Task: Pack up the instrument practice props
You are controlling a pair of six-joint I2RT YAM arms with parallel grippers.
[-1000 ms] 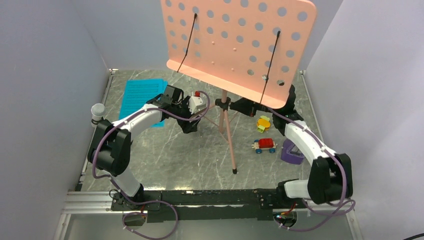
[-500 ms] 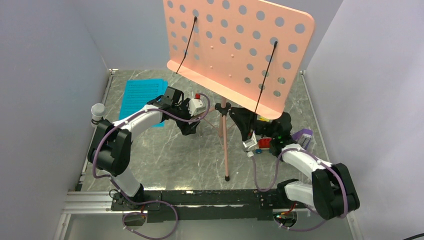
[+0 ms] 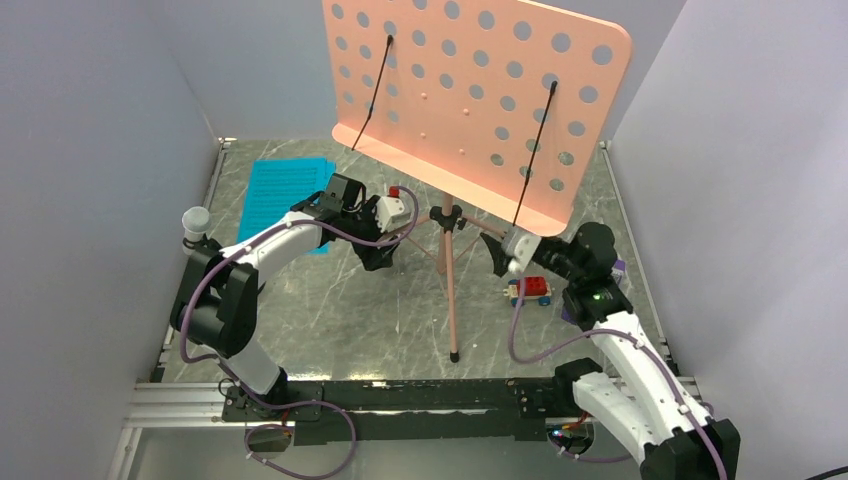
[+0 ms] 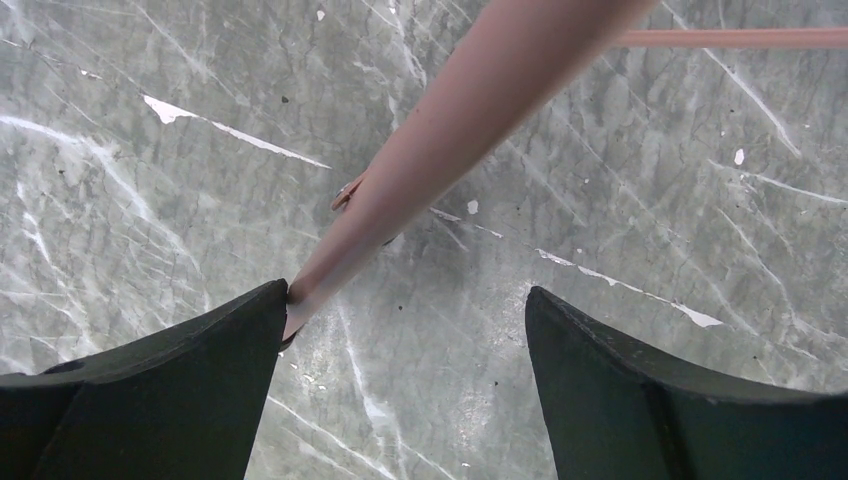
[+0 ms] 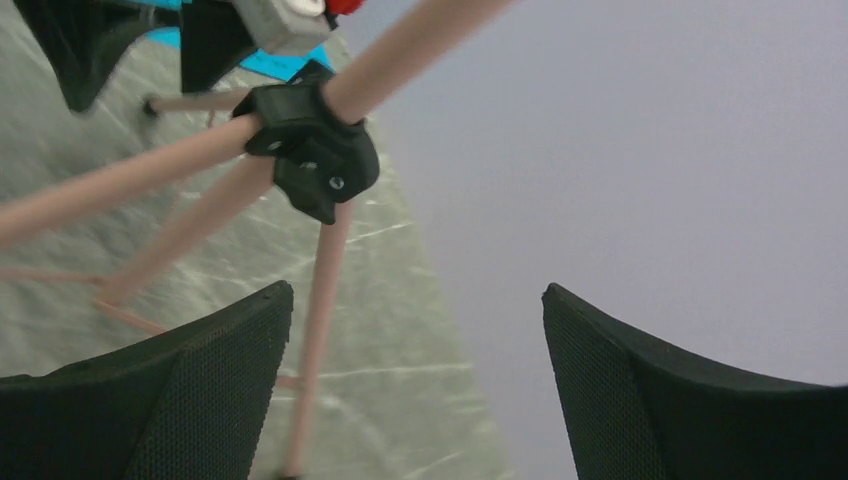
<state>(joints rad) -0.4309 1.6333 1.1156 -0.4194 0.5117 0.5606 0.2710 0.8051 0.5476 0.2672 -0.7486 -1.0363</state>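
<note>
— Two tools, and both stand wide?

— Both. The left tool [image 4: 405,293] has its jaws far apart above the grey marbled counter [image 4: 620,200], and it grips nothing. One slanting leg [image 4: 450,120] of the salmon-pink music stand [image 3: 470,150] runs down to the tip of one finger [image 4: 200,380] and touches it there. The other finger is well clear of the leg.

— And the right tool?

— The right tool [image 5: 418,290] is spread just as wide, with a leg of the stand, counter and wall showing between its jaws. It faces the stand's black hub [image 5: 315,150], where the legs meet the pole. It is near the hub but apart from it.

— Where is the stand itself?

— It is upright on its tripod near the middle of the counter, between the two tools. Its perforated desk [image 3: 440,75] sits high on the pole, with two thin black page holders lying across its face.

— The sheet music?

— The cyan sheet-music pages [image 3: 280,190] lie flat at the far left of the counter, behind the left arm and apart from the stand.

— Anything else close by?

— A red toy car [image 3: 530,288] sits on the counter to the right of the pole, just beside the right tool in the overhead view. I cannot tell whether they touch.
</note>
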